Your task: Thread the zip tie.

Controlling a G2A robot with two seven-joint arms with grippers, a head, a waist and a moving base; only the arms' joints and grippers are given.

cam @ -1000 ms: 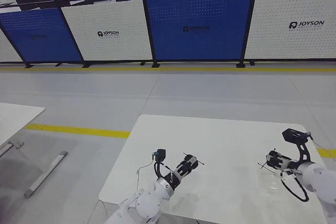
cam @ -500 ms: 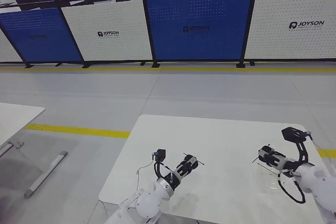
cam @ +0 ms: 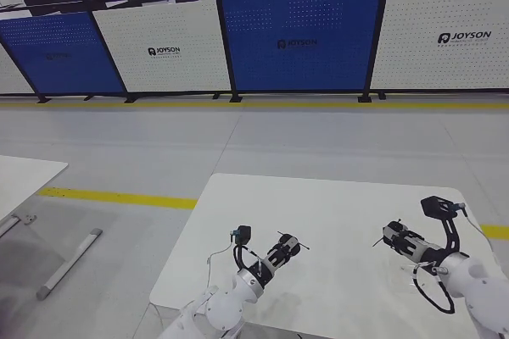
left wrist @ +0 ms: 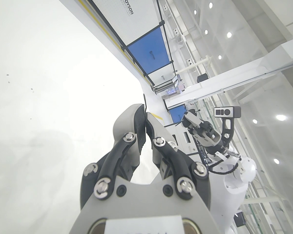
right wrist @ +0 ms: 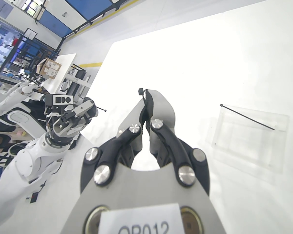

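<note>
My left gripper [cam: 288, 246] hangs over the table's near left part, shut on a thin black zip tie [cam: 293, 240] whose end sticks out past the fingertips [left wrist: 144, 99]. Over the right side, my right gripper [cam: 392, 230] is shut on a second black zip tie, with its small square head [right wrist: 141, 90] showing at the tips. The two grippers point roughly toward each other with a wide gap between them. In the right wrist view the left gripper [right wrist: 89, 109] shows farther off, its tie [right wrist: 101, 109] jutting out.
A clear flat tray [right wrist: 246, 147] lies on the white table [cam: 339, 203] near my right arm, and a spare black zip tie [right wrist: 246, 117] rests across its edge. Blue and white panels stand beyond the table.
My right gripper has moved left toward the table's middle, away from the clear tray, carrying its zip tie. The left arm has stayed still.
</note>
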